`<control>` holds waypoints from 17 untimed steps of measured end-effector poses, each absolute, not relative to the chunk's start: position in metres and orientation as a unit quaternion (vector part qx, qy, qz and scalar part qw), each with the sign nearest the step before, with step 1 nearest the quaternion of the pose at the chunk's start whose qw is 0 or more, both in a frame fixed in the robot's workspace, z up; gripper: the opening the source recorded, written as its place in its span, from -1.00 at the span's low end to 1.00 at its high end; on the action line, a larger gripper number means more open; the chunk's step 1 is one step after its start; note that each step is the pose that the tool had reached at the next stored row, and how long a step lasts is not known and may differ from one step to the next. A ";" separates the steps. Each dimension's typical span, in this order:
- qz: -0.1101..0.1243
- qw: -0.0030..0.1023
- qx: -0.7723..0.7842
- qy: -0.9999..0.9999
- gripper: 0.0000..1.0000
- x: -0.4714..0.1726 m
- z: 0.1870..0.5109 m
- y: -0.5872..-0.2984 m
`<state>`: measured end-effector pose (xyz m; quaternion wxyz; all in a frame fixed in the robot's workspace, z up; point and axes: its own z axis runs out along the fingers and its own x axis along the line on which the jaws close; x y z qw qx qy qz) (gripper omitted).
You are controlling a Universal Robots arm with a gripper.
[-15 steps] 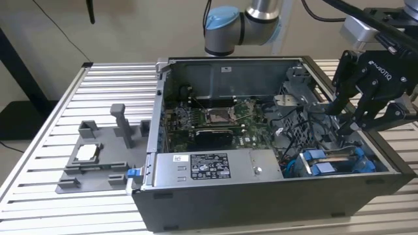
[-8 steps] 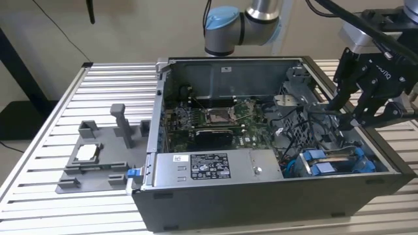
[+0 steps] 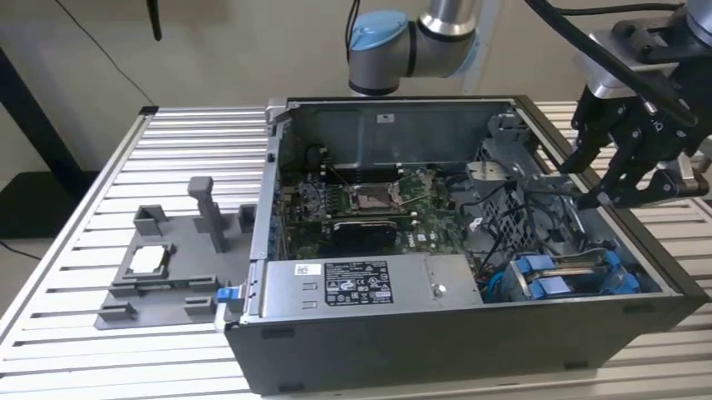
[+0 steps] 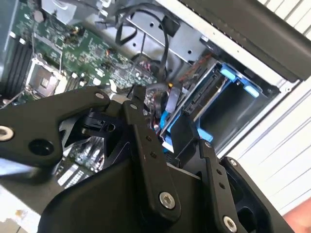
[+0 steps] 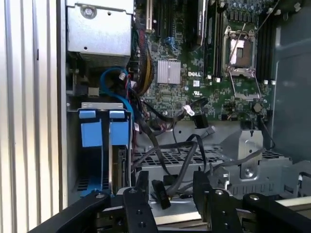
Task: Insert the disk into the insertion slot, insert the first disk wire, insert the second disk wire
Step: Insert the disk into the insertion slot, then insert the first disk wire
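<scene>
We see the gripper (image 3: 585,185) hanging over the open computer case (image 3: 445,342), close to the case wall on the exterior view's right. Its two black fingers (image 5: 142,187) are spread apart and clamp nothing. The disk (image 5: 119,170) sits down in the insertion slot (image 5: 103,105) of the grey drive cage, its silver edge showing under a bright blue end tab (image 5: 120,130). A second blue carrier (image 5: 91,133) stands just beside it, on the side away from the motherboard (image 5: 194,73), with a dark hollow under its tab.

In the exterior view the cage with the disk fills the case corner nearest the camera on the exterior view's right. It is lower in the picture than the gripper and apart from it. In the first wrist view the fingers hang above a perforated metal panel (image 5: 165,158) crossed by loose black cables (image 5: 182,148). The disk lies off to one side of the fingertips rather than between them.

A small black connector (image 5: 160,194) shows in the gap between the fingers; we cannot tell whether it touches either one. A blue cable (image 5: 109,77) loops just past the blue tabs, beside a silver box (image 5: 99,34). The case stands on a slatted metal table (image 3: 189,142), and a grey fixture (image 3: 167,267) lies on the table to the exterior view's left of the case
</scene>
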<state>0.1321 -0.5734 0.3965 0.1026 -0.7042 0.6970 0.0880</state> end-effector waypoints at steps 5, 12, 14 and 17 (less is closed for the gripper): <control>0.089 0.130 -0.704 0.693 -0.01 0.131 0.396 -0.573; 0.091 0.134 -0.703 0.692 -0.01 0.131 0.396 -0.573; 0.090 0.135 -0.703 0.692 -0.01 0.131 0.396 -0.573; 0.089 0.136 -0.704 0.692 -0.01 0.131 0.396 -0.573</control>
